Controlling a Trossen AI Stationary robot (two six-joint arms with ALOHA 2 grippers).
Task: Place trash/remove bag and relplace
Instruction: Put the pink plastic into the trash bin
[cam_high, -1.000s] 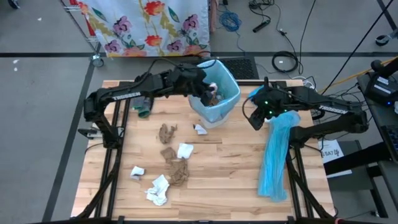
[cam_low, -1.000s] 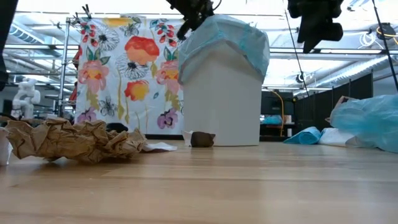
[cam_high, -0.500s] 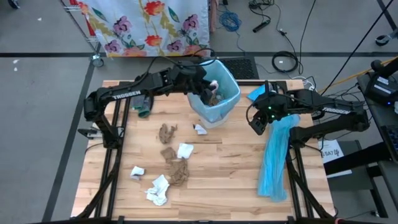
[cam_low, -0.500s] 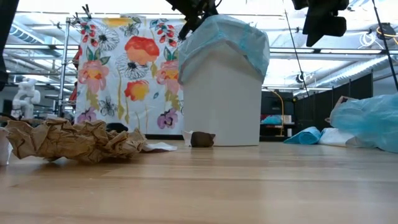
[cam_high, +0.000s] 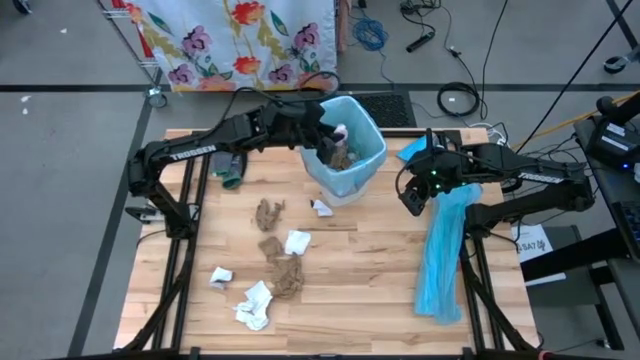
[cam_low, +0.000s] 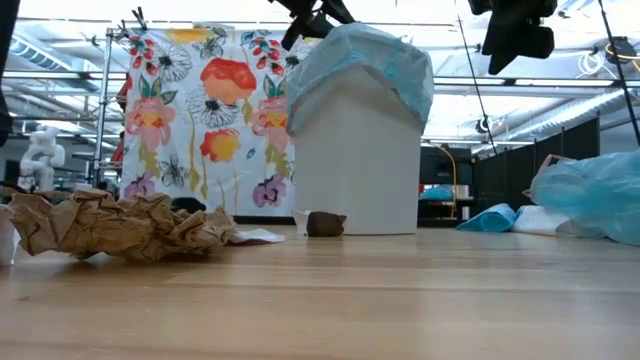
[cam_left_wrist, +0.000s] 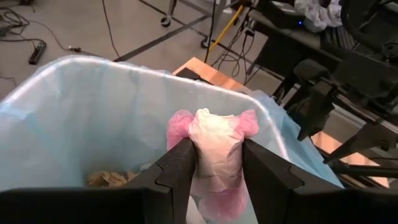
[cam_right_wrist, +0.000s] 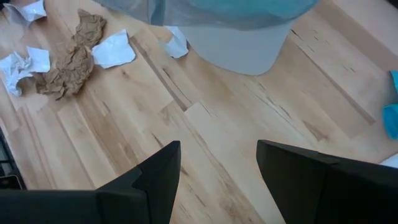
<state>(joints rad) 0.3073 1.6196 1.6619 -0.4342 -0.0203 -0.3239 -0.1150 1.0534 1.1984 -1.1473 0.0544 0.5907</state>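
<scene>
A white bin (cam_high: 345, 165) lined with a light-blue bag (cam_left_wrist: 93, 124) stands at the table's far middle, with brown paper inside (cam_left_wrist: 106, 179). My left gripper (cam_left_wrist: 219, 149) hovers over the bin's mouth, shut on a pink-and-white tissue wad (cam_left_wrist: 217, 134). More trash lies on the wood nearer the front: brown wads (cam_high: 268, 212) (cam_high: 285, 275) and white wads (cam_high: 298, 241) (cam_high: 255, 305). My right gripper (cam_right_wrist: 219, 146) stands open above bare wood, right of the bin (cam_high: 410, 195), with nothing between its fingers. My left gripper has the tissue wad between its two fingers, whose inner faces lie against the wad's two sides (cam_left_wrist: 202, 152). The fingers reach in from the table's left, slanting a little downward. The wad is lifted clear, sticks out past the fingertips and hangs over the bag's opening.
A long light-blue plastic strip (cam_high: 445, 250) lies along the table's right side, under my right arm. A small white scrap (cam_high: 322, 207) rests at the bin's foot. A dark green object (cam_high: 230, 175) sits at the far left. A flowered cloth (cam_low: 200, 110) hangs behind the table.
My left gripper has risen a little over the bin's mouth, with the pink-and-white wad still between its fingers. My right arm has barely moved.
</scene>
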